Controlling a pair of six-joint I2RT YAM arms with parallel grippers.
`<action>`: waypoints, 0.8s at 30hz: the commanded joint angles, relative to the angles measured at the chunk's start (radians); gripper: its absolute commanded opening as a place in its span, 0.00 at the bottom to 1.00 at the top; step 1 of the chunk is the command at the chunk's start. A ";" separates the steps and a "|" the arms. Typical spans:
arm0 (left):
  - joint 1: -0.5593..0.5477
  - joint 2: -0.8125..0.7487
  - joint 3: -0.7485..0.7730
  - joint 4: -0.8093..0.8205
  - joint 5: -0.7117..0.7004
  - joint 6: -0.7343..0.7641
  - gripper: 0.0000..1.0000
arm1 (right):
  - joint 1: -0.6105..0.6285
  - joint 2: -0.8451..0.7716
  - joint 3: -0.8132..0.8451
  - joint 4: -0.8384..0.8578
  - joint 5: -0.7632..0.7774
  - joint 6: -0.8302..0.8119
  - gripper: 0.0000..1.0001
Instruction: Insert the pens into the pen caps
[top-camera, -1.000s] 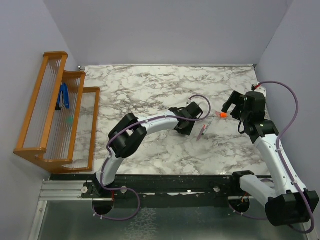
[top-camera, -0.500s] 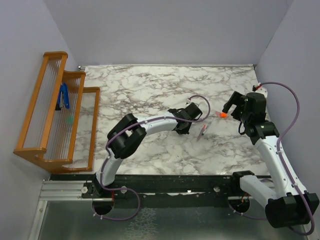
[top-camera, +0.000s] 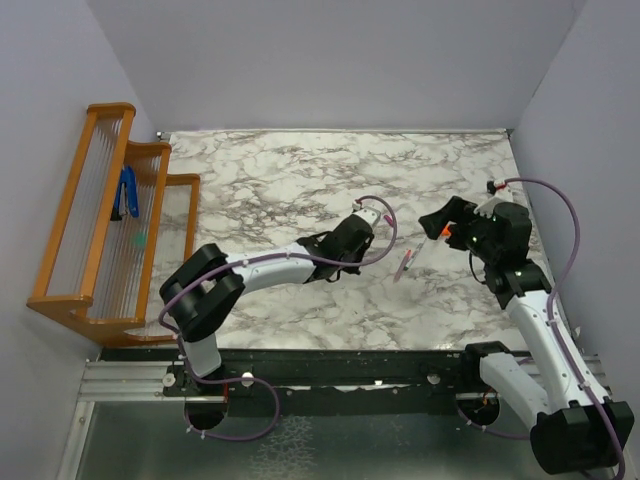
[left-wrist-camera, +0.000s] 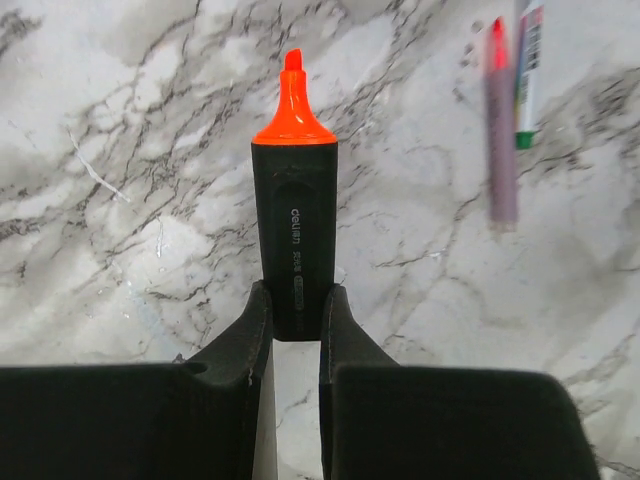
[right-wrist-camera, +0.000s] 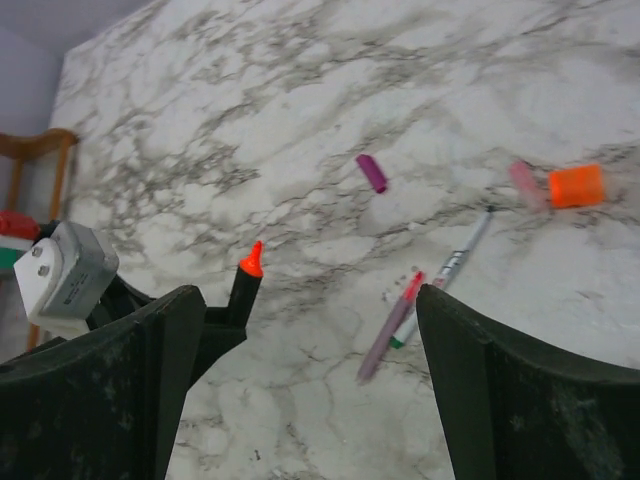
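Note:
My left gripper (left-wrist-camera: 295, 312) is shut on the rear of the black marker (left-wrist-camera: 293, 225), whose orange tip points away over the marble. This gripper shows in the top view (top-camera: 378, 222), and the marker shows in the right wrist view (right-wrist-camera: 243, 283). Two thin pens lie side by side on the table: a pinkish one (right-wrist-camera: 388, 328) and a greyish one (right-wrist-camera: 455, 268), also seen in the top view (top-camera: 406, 262). The orange cap (right-wrist-camera: 577, 186), the pale pink cap (right-wrist-camera: 525, 185) and the magenta-purple cap (right-wrist-camera: 371, 172) lie apart beyond them. My right gripper (right-wrist-camera: 310, 370) is open and empty above the pens.
A wooden rack (top-camera: 110, 225) stands at the table's left edge and holds a blue-handled tool (top-camera: 128, 192). Grey walls close in the back and right sides. The orange cap (top-camera: 444, 232) lies just beside my right gripper (top-camera: 437, 220) in the top view.
The left arm's elbow has swung left and down, and its wrist has drawn back slightly. The right gripper has shifted left, towards the pens.

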 joint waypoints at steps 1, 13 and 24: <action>-0.007 -0.121 -0.088 0.256 0.065 0.003 0.00 | 0.001 -0.006 -0.077 0.228 -0.297 0.089 0.91; -0.028 -0.246 -0.191 0.433 0.152 0.017 0.00 | 0.001 0.076 -0.152 0.471 -0.427 0.194 0.74; -0.061 -0.225 -0.153 0.465 0.142 0.025 0.00 | 0.014 0.137 -0.142 0.462 -0.431 0.168 0.69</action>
